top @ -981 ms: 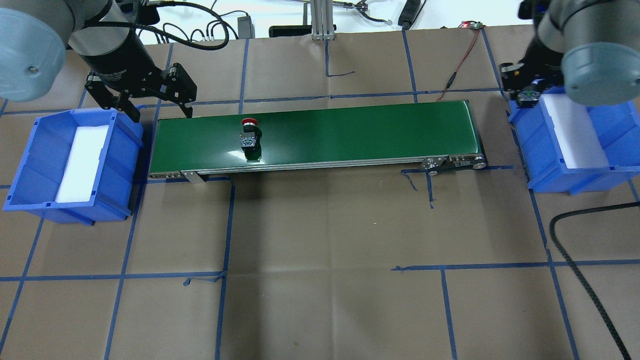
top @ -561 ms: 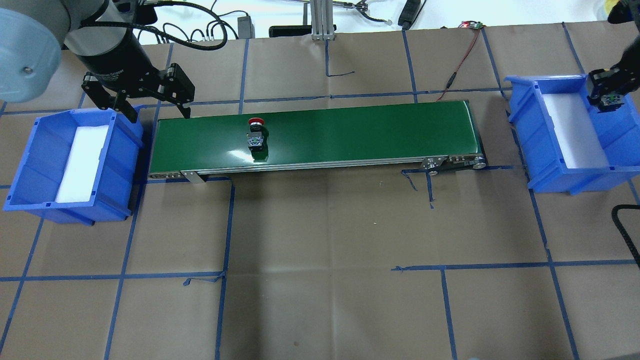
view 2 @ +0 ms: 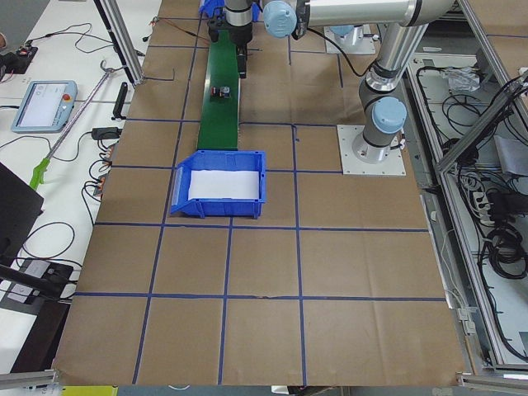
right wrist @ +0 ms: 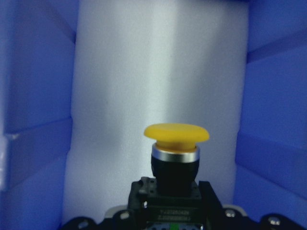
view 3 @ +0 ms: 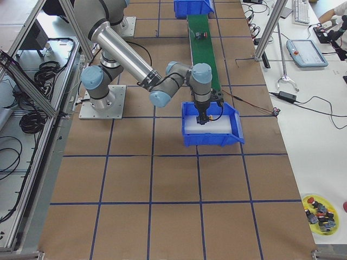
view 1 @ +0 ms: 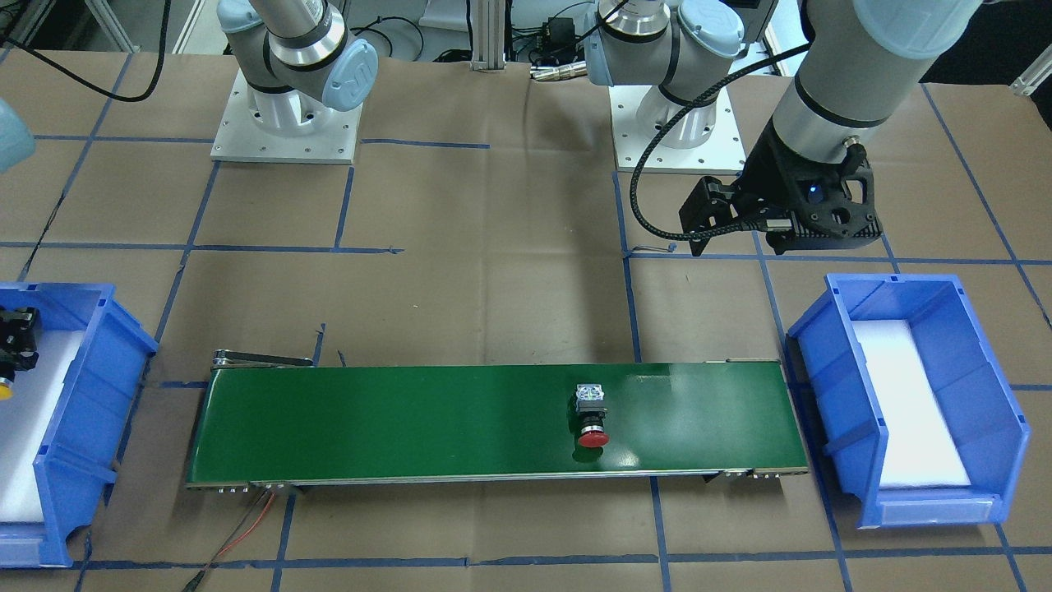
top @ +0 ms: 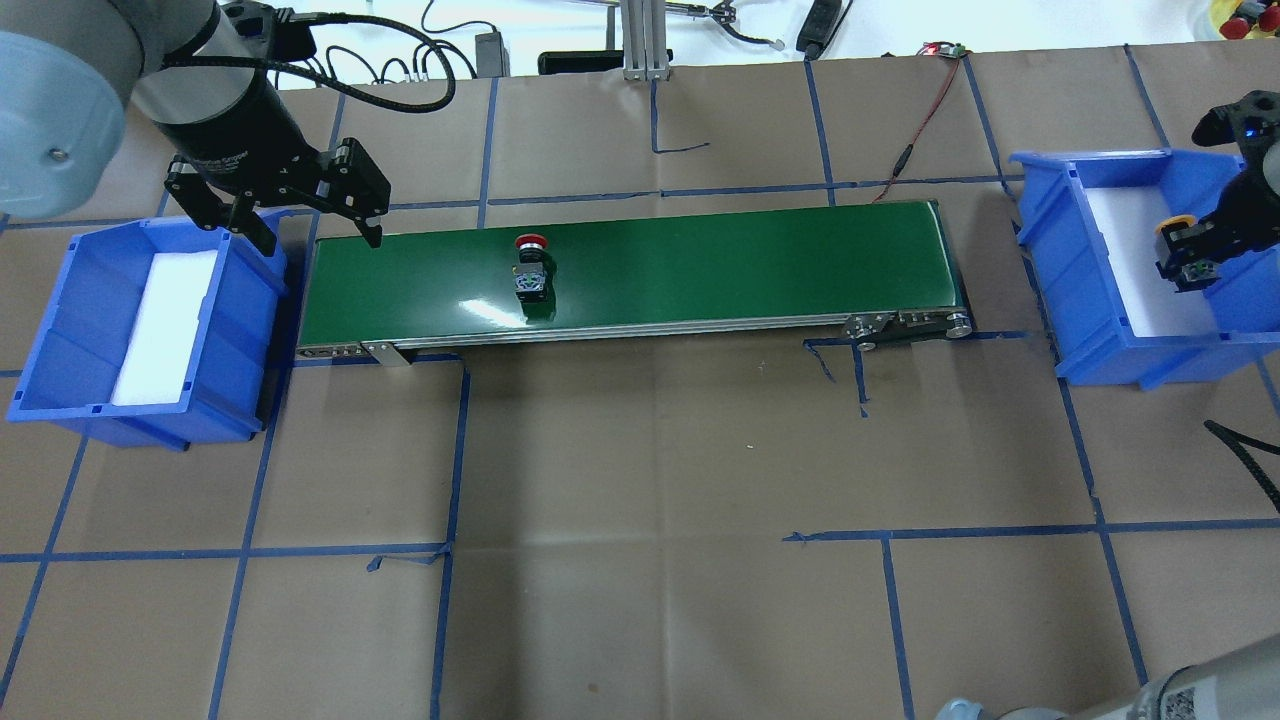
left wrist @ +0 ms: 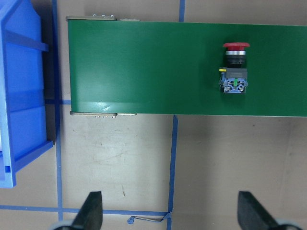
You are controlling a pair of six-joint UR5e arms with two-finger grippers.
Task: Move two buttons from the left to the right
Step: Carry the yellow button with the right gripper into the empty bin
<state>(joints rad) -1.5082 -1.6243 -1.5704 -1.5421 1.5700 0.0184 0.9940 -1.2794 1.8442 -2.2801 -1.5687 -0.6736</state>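
The red button [top: 530, 265] lies on its side on the green conveyor belt [top: 700, 260], left of the middle; it also shows in the front view [view 1: 592, 415] and the left wrist view [left wrist: 235, 67]. My left gripper [top: 322, 240] is open and empty, above the belt's left end beside the left blue bin [top: 60, 330]. My right gripper [top: 1190, 265] is shut on the yellow button [top: 1178, 225], holding it over the white foam inside the right blue bin [top: 1060, 240]. The right wrist view shows the yellow button [right wrist: 176, 148] cap-forward above the foam.
The left bin holds only a white foam pad [top: 165, 325]. A red wire [top: 915, 130] runs from the table's back edge to the belt's right end. A black cable [top: 1240, 460] lies at the near right. An aluminium post [top: 640, 40] stands at the back.
The red button has ridden to the right along the belt. My right gripper has carried the yellow button from the bin's far left corner to over its foam. My left gripper has barely moved.
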